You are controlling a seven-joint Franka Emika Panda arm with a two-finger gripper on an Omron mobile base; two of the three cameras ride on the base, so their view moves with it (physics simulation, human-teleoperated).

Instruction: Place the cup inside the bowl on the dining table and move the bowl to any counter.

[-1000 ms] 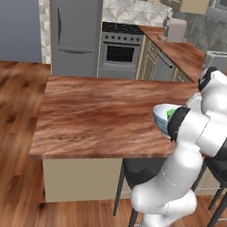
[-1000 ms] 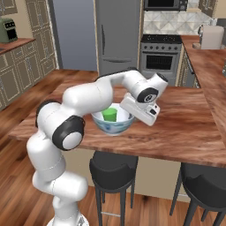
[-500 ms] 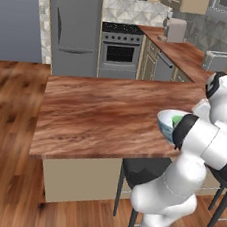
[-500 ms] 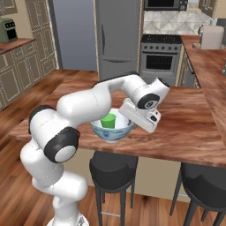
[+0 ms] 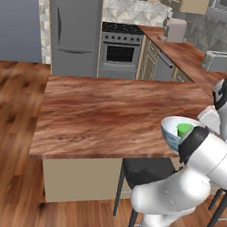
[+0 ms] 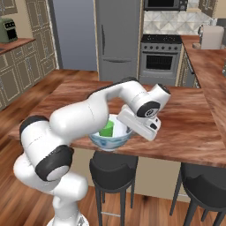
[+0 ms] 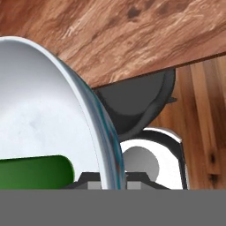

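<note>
Bowl (image 6: 110, 137): raised just off the near edge of the dining table (image 5: 100, 114), part past the lip above a dark stool (image 6: 112, 170); white inside, blue-patterned outside.
Gripper (image 6: 142, 128): nipped tight on the bowl's rim at its right side, seen from the right base camera; wall clamped between the tips in the hand view, bowl hanging left of the hand.
Cup (image 6: 106, 129): green, inside the bowl, lying toward the side away from the grip; green end also seen low in the hand view (image 7: 35, 171). Upright or tipped: not clear.
Task stage, judged: cup step done; bowl in carry, not yet on any surface.
Key relation: counter (image 5: 193, 57) with toaster lies beyond and to the arm's right, well apart from the bowl; carry must go that way.
Risk, judged: one-sided rim pinch, bowl may tilt and shift the cup.
</note>
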